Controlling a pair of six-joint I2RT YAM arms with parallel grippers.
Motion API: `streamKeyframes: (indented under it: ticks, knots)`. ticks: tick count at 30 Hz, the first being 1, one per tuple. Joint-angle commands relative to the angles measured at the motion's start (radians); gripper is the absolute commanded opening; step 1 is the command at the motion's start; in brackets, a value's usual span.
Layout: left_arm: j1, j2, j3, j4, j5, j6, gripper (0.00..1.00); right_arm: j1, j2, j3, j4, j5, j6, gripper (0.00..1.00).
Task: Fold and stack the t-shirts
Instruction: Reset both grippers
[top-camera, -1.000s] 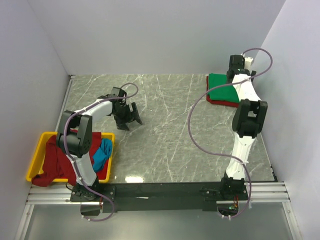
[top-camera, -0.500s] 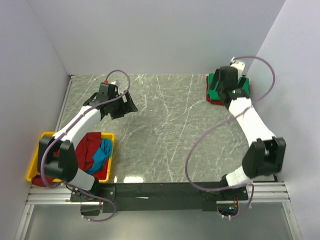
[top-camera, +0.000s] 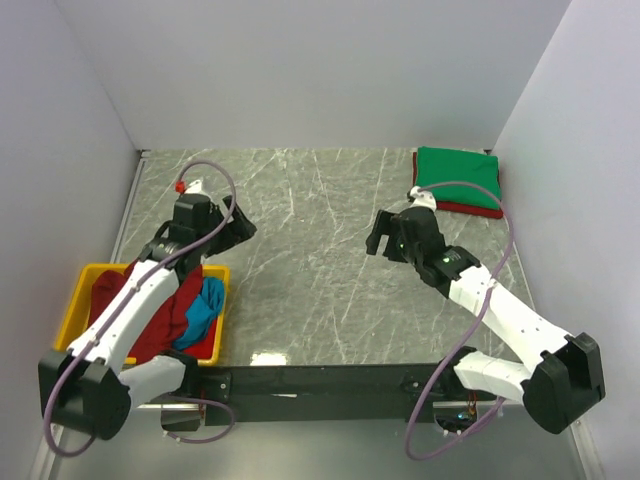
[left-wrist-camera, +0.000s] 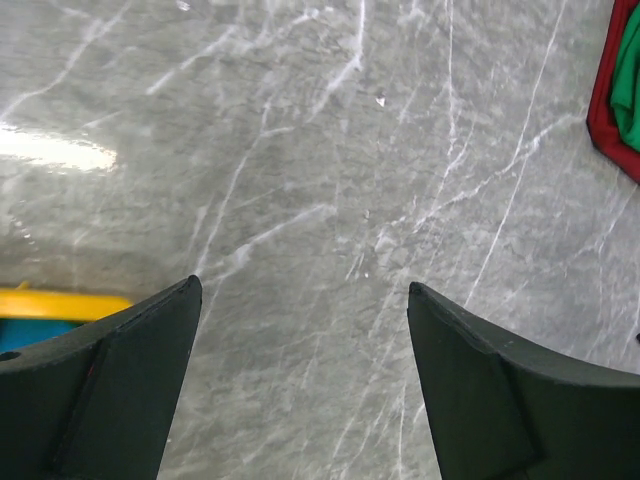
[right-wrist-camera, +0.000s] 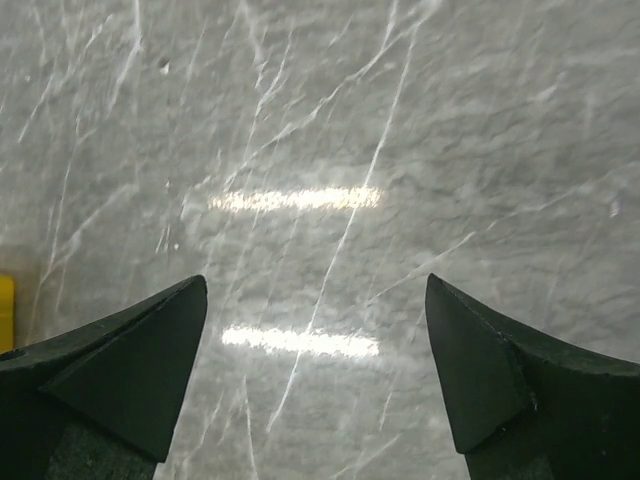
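Top external: green shirt (top-camera: 458, 176) lies folded flat at the far right corner of the table (top-camera: 320, 270), on top of a red shirt (top-camera: 468, 209). Of the red one only a strip shows, along the near and left edges.
Stack: two layers seen, touching, edges roughly in line, close to the right wall.
Loose shirts: dark red shirt (top-camera: 160, 315) and blue shirt (top-camera: 205, 305) lie bunched together in the bin (top-camera: 72, 315). The blue one sits against the bin's right side and the dark red fills the middle. The left arm crosses over them and hides part.
Bin position: yellow, at the near left corner of the table, well apart from the stack.
Left side: left gripper (top-camera: 235, 225) hangs over bare table just beyond the bin's far right corner. Jaws wide apart, nothing between them.
Left wrist: left gripper (left-wrist-camera: 302, 290) frames bare marble only. The yellow bin (left-wrist-camera: 60, 303) rim and a bit of blue shirt (left-wrist-camera: 30, 330) show at the lower left. A corner of the red shirt (left-wrist-camera: 605, 110) with the green shirt (left-wrist-camera: 630, 90) on it shows at the upper right.
Right side: right gripper (top-camera: 380, 235) hangs over the table right of centre, on the near side of the stack and apart from it. Jaws wide apart, empty.
Right wrist: right gripper (right-wrist-camera: 316, 285) has only marble with two light streaks between its fingers (right-wrist-camera: 130, 360). A yellow sliver sits at the left edge.
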Motion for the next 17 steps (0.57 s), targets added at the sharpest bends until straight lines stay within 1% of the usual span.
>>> streamKeyframes:
  ticks: [1, 5, 11, 17]
  knots:
    - [-0.004, -0.076, -0.041, 0.016, -0.073, -0.031, 0.90, 0.032, -0.033, -0.019, 0.033, -0.040, 0.044, 0.96]
    - [-0.004, -0.156, -0.095, 0.001, -0.119, -0.060, 0.90, 0.038, -0.056, -0.033, 0.016, -0.043, 0.051, 0.96]
    - [-0.004, -0.254, -0.152, -0.013, -0.150, -0.083, 0.89, 0.041, -0.105, -0.059, 0.012, -0.046, 0.059, 0.96]
    - [-0.004, -0.302, -0.172, -0.083, -0.207, -0.100, 0.91, 0.039, -0.127, -0.083, 0.003, -0.040, 0.073, 0.96]
